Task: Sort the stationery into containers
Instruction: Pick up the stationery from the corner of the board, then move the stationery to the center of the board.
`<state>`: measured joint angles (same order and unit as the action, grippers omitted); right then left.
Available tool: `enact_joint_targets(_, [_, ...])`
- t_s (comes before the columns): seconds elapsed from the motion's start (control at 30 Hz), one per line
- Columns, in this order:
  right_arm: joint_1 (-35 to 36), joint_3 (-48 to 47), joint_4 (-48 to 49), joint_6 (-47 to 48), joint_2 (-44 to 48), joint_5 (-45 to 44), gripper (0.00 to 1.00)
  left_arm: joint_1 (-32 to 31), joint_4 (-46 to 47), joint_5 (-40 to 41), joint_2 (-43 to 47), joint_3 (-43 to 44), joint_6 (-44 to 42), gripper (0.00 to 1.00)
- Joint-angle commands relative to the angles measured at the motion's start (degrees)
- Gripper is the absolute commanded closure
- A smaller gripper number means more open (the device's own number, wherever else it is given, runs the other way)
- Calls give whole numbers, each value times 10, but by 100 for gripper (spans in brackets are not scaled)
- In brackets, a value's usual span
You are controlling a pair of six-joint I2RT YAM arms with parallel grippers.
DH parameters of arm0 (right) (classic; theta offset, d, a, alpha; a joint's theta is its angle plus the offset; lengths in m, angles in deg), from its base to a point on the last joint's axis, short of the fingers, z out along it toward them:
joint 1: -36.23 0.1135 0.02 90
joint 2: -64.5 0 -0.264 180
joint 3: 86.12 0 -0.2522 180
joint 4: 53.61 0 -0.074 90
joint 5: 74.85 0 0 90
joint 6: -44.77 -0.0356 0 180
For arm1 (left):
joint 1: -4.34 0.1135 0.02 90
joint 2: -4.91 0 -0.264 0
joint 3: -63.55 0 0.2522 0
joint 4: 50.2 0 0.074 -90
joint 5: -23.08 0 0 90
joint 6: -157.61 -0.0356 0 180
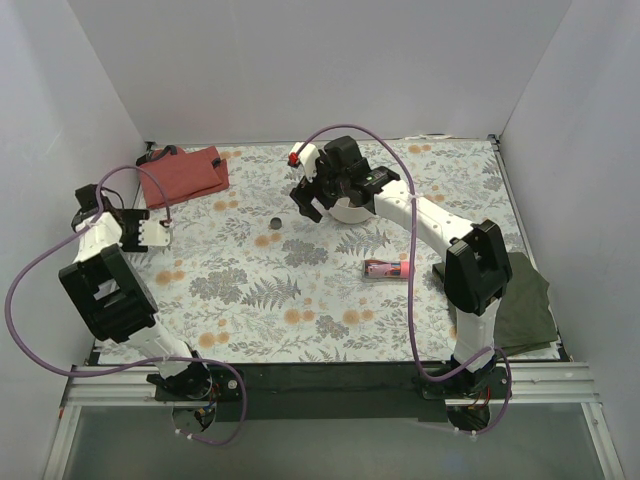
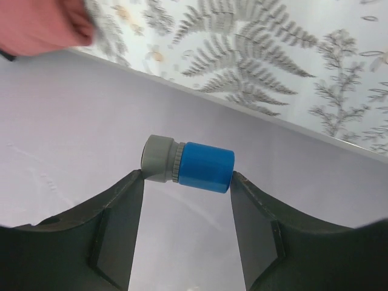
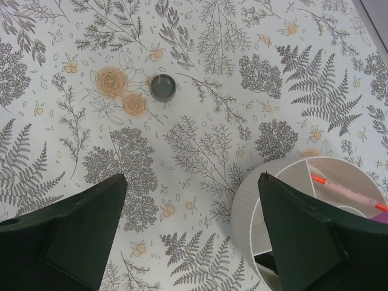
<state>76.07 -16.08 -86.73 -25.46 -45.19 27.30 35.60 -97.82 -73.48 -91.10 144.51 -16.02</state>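
Note:
My left gripper (image 2: 188,179) is shut on a small blue-grey cylinder (image 2: 189,167), held by its ends over the table's left edge, near the red pouch (image 2: 42,24). In the top view the left gripper (image 1: 160,232) sits just in front of the pouch (image 1: 185,172). My right gripper (image 3: 191,178) is open and empty, above the mat beside the white divided tub (image 3: 254,212), which holds a pink-capped pen (image 3: 345,189). A small dark cylinder (image 3: 163,87) stands on the mat ahead of it, also in the top view (image 1: 276,222). A pink tube (image 1: 388,269) lies at mid-right. The right gripper (image 1: 306,205) partly hides the tub (image 1: 352,211).
A dark green cloth (image 1: 525,305) lies at the table's right edge beside the right arm. White walls close in the table on three sides. Purple cables loop above both arms.

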Motion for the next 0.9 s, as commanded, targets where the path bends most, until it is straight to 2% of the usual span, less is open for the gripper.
enact_joint_targets(0.0, [-7,-26,17,2,8,0,2,-13,-83,-138,28,58,-100,59])
enact_joint_targets(0.07, [-15,-22,19,-2,16,0,2,-24,-116,-197,32,71,-57,57])
enact_joint_targets(0.2, [-45,-9,26,-8,31,1,2,-61,-246,-309,27,129,80,57])
enact_joint_targets(0.23, [-49,0,27,-9,37,0,2,-68,-268,-334,21,166,174,57])
enact_joint_targets(0.3, [-62,14,35,-9,44,1,2,-94,-327,-401,-7,207,282,57])
enact_joint_targets(0.33, [-66,28,38,-9,51,1,1,-101,-348,-427,-22,236,390,58])
enact_joint_targets(0.4, [-72,43,42,-11,58,1,2,-114,-395,-497,-76,314,512,59])
enact_joint_targets(0.43, [-73,50,47,-12,66,2,2,-117,-410,-521,-95,336,606,60])
enact_joint_targets(0.5, [-75,74,53,-16,74,9,2,-118,-454,-570,-150,374,669,60])
enact_joint_targets(0.53, [-75,82,59,-18,82,10,2,-119,-457,-611,-164,374,736,60])
enact_joint_targets(0.63, [-75,116,74,-21,100,22,2,-126,-457,-679,-203,335,782,59])
enact_joint_targets(0.73, [-75,147,89,-13,126,44,2,-140,-395,-699,-212,279,855,58])
enact_joint_targets(0.77, [-73,157,101,11,136,68,2,-144,-346,-709,-210,266,910,57])
enact_joint_targets(0.87, [-66,237,145,93,189,157,2,-166,-323,-725,-222,233,940,57])
